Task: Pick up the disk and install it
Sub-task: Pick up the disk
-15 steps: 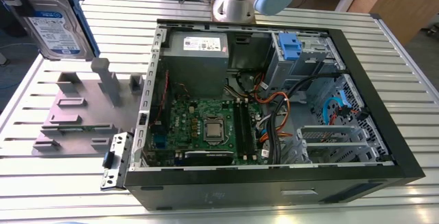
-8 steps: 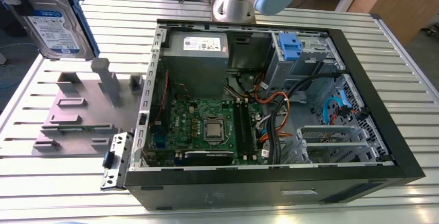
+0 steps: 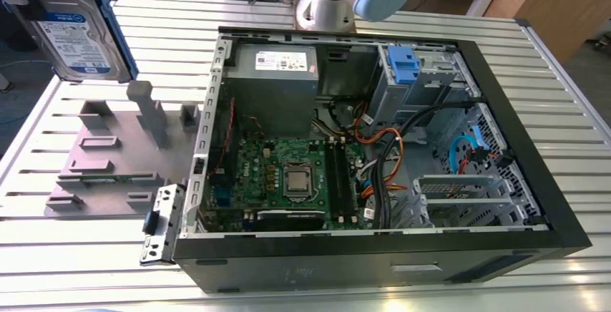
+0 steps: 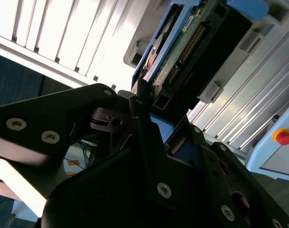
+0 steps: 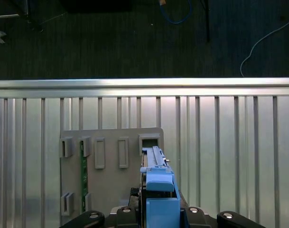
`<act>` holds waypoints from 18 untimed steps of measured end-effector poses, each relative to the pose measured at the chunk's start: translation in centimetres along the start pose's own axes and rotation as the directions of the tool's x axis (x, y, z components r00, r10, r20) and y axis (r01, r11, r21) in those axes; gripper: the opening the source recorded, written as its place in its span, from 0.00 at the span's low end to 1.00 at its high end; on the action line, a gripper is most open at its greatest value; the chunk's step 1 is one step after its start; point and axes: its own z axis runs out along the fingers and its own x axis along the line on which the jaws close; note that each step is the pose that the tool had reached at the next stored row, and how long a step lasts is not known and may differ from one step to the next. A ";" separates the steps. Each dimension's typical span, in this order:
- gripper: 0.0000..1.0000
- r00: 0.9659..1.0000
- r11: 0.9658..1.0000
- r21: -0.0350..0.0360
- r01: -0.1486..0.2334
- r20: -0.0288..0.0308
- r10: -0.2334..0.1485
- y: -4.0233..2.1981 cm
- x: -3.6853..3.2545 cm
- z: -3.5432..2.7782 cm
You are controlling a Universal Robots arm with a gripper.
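End effector [image 4: 151,102] was clamped on the disk [image 3: 81,36], holding it upright, clear above the table [image 3: 559,97].
Below it sat a grey fixture [image 3: 105,162]; the open computer case [image 3: 382,262] stood off to one side.

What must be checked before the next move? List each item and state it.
1. Disk clamped in the gripper: ok.
2. Disk lifted clear of the grey fixture: ok.
3. Blue rails on the disk's edges: ok.
4. Case open, drive bay exposed: ok.
5. Bay slot free for the disk: cannot tell.
6. Cables out of the bay's way: cannot tell.
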 end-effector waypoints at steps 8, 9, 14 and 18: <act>0.37 1.000 1.000 0.000 0.000 0.000 0.000 0.00 0.00 -0.22; 0.37 1.000 1.000 0.000 0.000 0.000 0.000 0.00 0.00 -0.24; 0.37 1.000 1.000 0.000 0.000 0.000 0.000 0.00 0.00 -0.39; 0.37 1.000 1.000 0.000 0.000 0.000 0.000 0.00 0.00 -0.52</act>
